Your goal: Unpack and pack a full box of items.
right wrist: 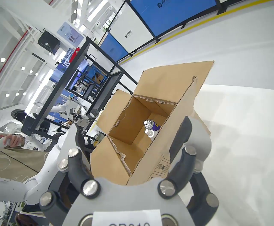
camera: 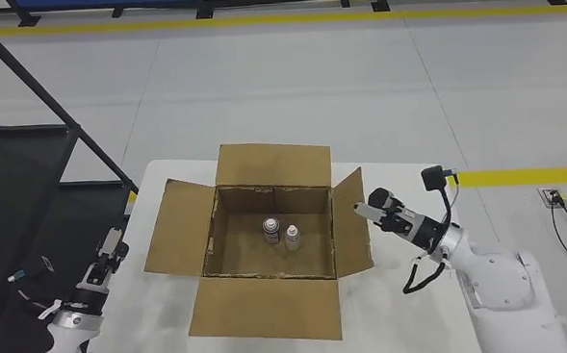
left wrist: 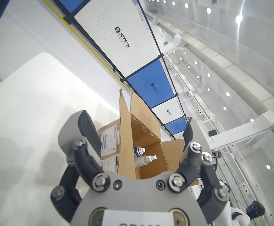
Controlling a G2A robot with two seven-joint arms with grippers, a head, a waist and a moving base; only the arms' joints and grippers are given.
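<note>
An open cardboard box stands mid-table with all its flaps spread. Inside it stand two items: a spray can with a blue label and a small white spray bottle, side by side. My left gripper is open over the table's left edge, well short of the left flap. From its wrist the box, the can and the bottle lie ahead of the open left gripper. My right gripper is open at the raised right flap. The flap's edge lies between the fingers of the right gripper, and past it are the can and the bottle.
The white table has bare strips left and right of the box. A black metal frame with dark panels stands off the left side. A cable and floor socket lie to the right of the table.
</note>
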